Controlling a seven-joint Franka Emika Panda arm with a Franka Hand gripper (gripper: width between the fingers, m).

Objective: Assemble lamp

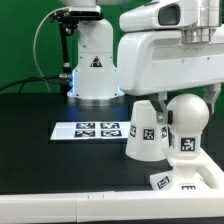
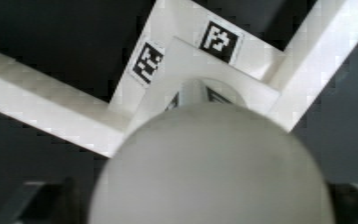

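Observation:
The lamp's bulb (image 1: 186, 125) stands upright on the flat base (image 1: 188, 180) at the exterior view's right. My gripper (image 1: 188, 103) is lowered over the bulb's round head, with a dark finger on each side of it. In the wrist view the bulb head (image 2: 202, 165) fills the lower middle, and the tagged base (image 2: 220, 45) lies beyond it. The fingers (image 2: 43, 200) show only as dark shapes at the edges, with a thin gap to the bulb, so the jaws look open. The tapered shade (image 1: 145, 130) stands on the table next to the bulb.
The marker board (image 1: 95, 129) lies flat at the exterior view's left of the shade. The white robot pedestal (image 1: 95, 60) with a triangle mark stands behind it. A white rail on the table runs along the bottom of the exterior view.

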